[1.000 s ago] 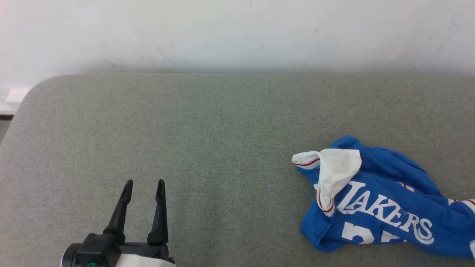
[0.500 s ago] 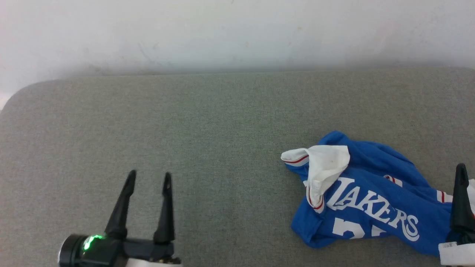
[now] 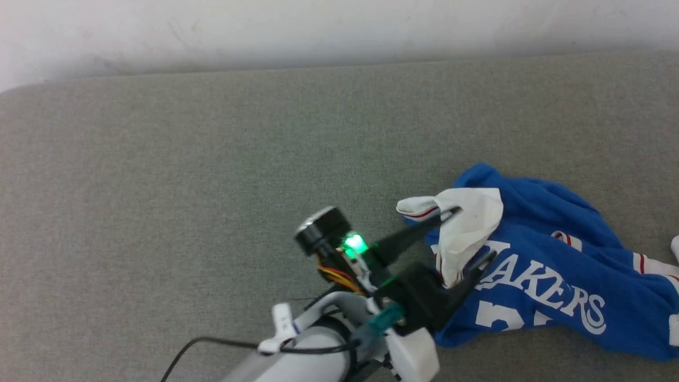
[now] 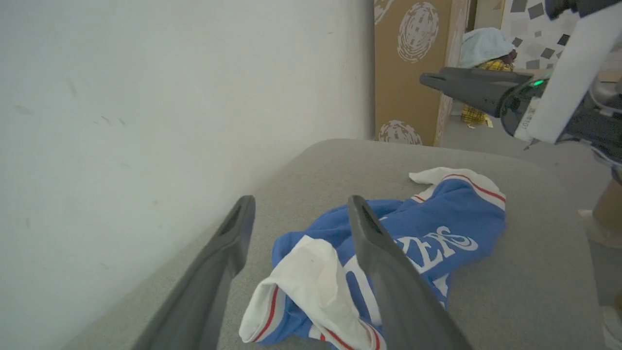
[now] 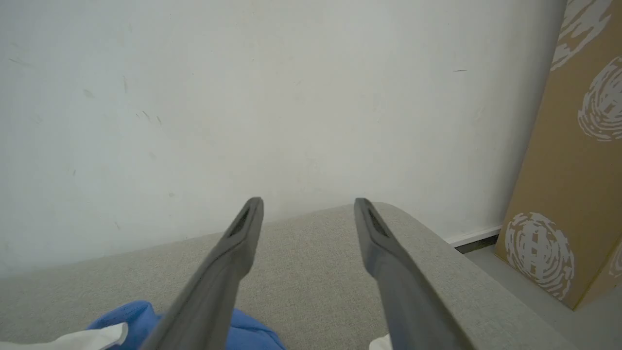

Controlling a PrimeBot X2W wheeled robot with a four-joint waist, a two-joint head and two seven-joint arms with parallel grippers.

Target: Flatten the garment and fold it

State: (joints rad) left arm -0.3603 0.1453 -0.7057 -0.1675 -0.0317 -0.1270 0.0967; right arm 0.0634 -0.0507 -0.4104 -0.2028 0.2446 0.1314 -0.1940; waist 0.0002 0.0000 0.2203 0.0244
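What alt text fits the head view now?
The open left gripper points at a crumpled blue shirt lying at the right of a grey padded surface, its two fingers well above the shirt's white sleeve. They are not touching it. A white wall runs behind.

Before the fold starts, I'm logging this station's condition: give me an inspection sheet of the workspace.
Surface: grey fabric pad, rounded corners.
Job's things: garment crumpled at the pad's right, white sleeve flopped over its lettering.
Clutter: nothing seen.
End effectors: left end effector open, well above the garment, no contact; right end effector open, holding nothing.
Cables: black cable looping off the left forearm.
Surroundings: white wall behind; brown cardboard panel beside the pad.
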